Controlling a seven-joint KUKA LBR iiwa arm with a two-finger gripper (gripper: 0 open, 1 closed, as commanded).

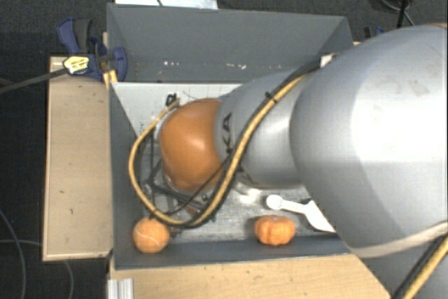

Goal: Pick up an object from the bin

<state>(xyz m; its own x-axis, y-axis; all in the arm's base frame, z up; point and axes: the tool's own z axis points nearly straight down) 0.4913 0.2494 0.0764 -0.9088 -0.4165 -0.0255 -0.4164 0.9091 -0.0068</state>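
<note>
Beneath the orange cover [187,145], we could not tell whether the pincer [166,194] was clenched; 1 orange ball [150,235] lay near it.

Orange ball [150,235]; well apart, small pumpkin [274,230] beside white spoon [290,207].

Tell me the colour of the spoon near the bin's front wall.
White; the camera view shows the spoon beside the small orange pumpkin.
</note>
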